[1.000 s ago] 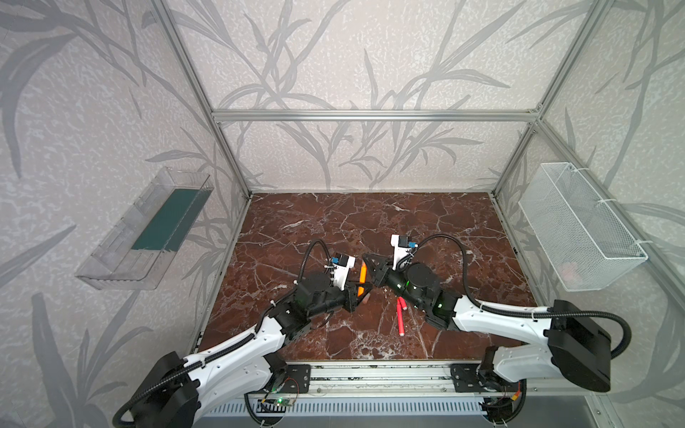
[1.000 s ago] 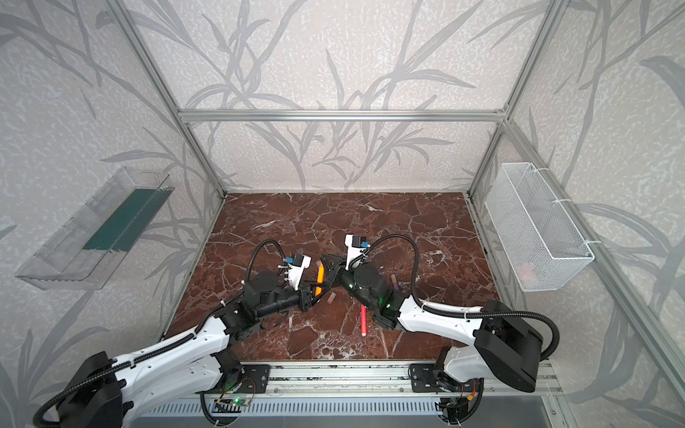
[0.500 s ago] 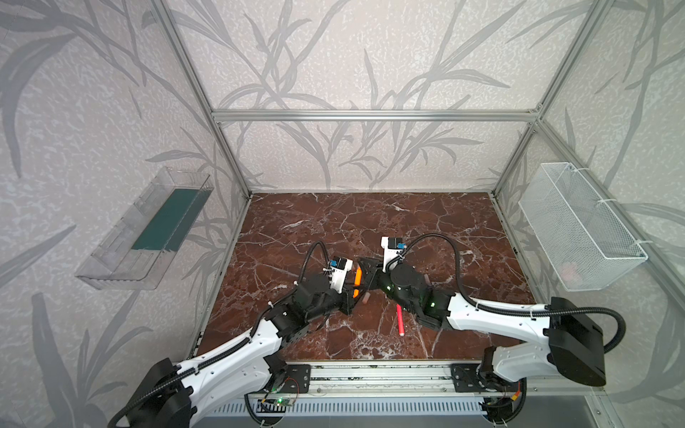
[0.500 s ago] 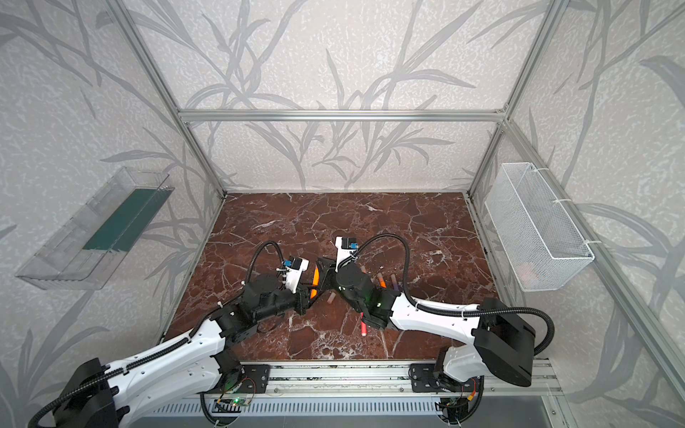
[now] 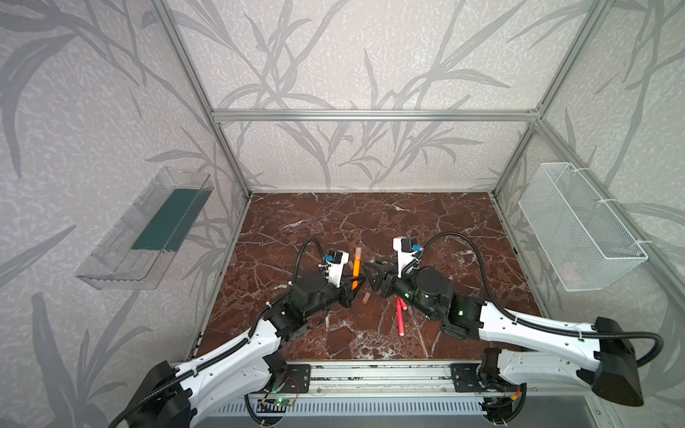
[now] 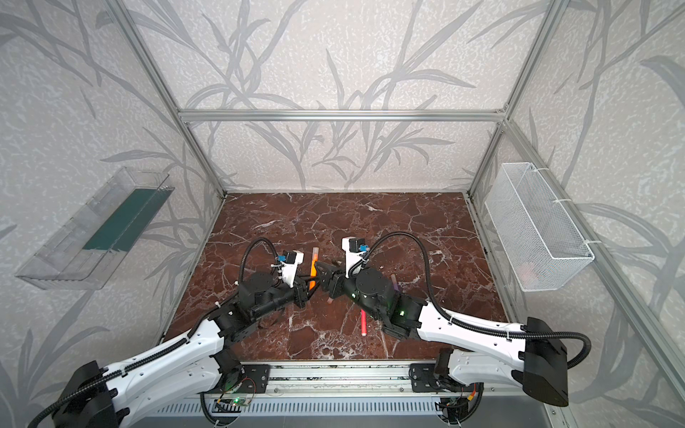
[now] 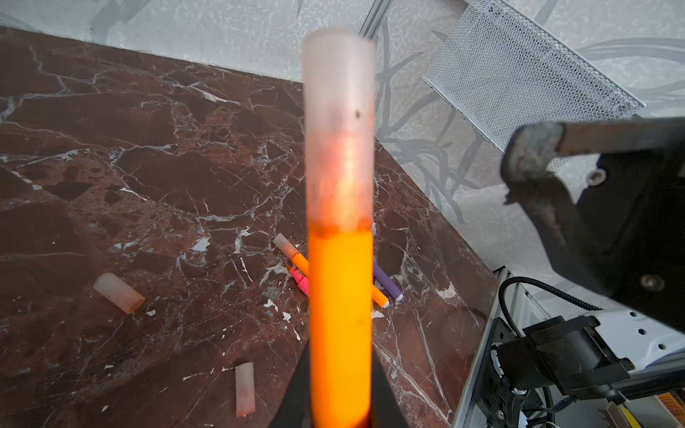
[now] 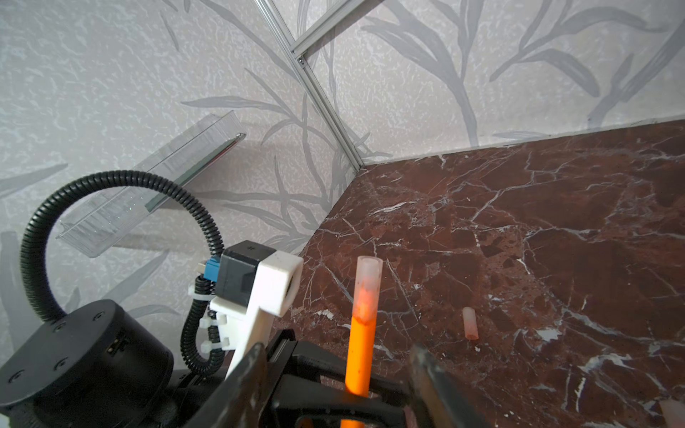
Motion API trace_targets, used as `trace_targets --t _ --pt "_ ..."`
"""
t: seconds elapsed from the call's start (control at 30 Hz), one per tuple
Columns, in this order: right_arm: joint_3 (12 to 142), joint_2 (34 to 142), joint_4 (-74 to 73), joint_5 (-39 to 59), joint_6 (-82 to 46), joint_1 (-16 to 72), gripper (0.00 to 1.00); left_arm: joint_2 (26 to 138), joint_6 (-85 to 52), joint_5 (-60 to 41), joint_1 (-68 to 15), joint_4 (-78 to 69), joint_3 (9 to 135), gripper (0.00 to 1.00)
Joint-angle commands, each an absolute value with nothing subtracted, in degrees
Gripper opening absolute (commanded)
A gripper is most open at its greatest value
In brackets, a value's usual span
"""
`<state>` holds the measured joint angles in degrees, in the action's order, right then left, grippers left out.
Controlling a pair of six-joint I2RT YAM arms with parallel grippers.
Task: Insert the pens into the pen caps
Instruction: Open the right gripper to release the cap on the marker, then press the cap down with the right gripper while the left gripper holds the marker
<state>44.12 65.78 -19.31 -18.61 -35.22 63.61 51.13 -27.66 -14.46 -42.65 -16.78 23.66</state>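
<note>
One orange pen point(image 7: 341, 326) is clamped in the left claw point(image 5: 352, 286) above the surface point(image 5: 333, 222), pointing up and away, its far end seated in a translucent cap point(image 7: 339, 129). Right claw point(image 5: 369, 276) sits just beside that pen, jaws apart, gripping nothing. Two loose caps point(image 7: 118, 292) point(image 7: 244, 394) lie on the surface, a second capped orange pen point(image 7: 296, 255) and a purple pen point(image 7: 387, 283) lie together farther off, and a red pen point(image 5: 400, 318) lies near the right arm.
</note>
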Motion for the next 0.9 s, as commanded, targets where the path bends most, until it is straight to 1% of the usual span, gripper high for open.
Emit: trace_targets --t 0.0,0.27,0.37,0.43,0.67,0.77,0.83,0.87 --pt "46.66 67.96 -16.8 -19.8 -32.96 62.44 0.58 51.1 -25.03 -16.65 -43.61 -19.47 23.21 0.0" --pt "53.34 76.7 -15.91 -13.7 -34.88 59.15 0.45 52.4 -22.96 -16.35 -45.53 -19.29 23.25 0.0" --pt "54.3 77.67 -15.86 -13.9 -34.98 59.14 0.43 52.5 -22.66 -16.62 -45.81 -19.33 23.09 0.0" --pt "54.54 77.78 -15.86 -13.91 -35.06 57.18 0.4 52.39 -22.58 -16.53 -45.95 -19.34 22.9 0.0" --pt "55.79 78.79 -14.78 -13.3 -34.94 56.83 0.31 52.38 -22.32 -16.18 -46.14 -19.5 22.52 0.0" --pt "56.44 79.57 -13.99 -12.8 -34.84 56.68 0.23 52.71 -22.15 -15.9 -46.14 -19.67 22.44 0.0" --pt "56.64 79.99 -13.72 -11.99 -34.9 56.6 0.14 52.82 -21.98 -15.65 -46.17 -19.81 22.49 0.0" --pt "56.66 80.19 -13.4 -11.61 -35.02 56.58 0.08 52.91 -21.78 -15.26 -46.14 -19.99 22.43 0.0"
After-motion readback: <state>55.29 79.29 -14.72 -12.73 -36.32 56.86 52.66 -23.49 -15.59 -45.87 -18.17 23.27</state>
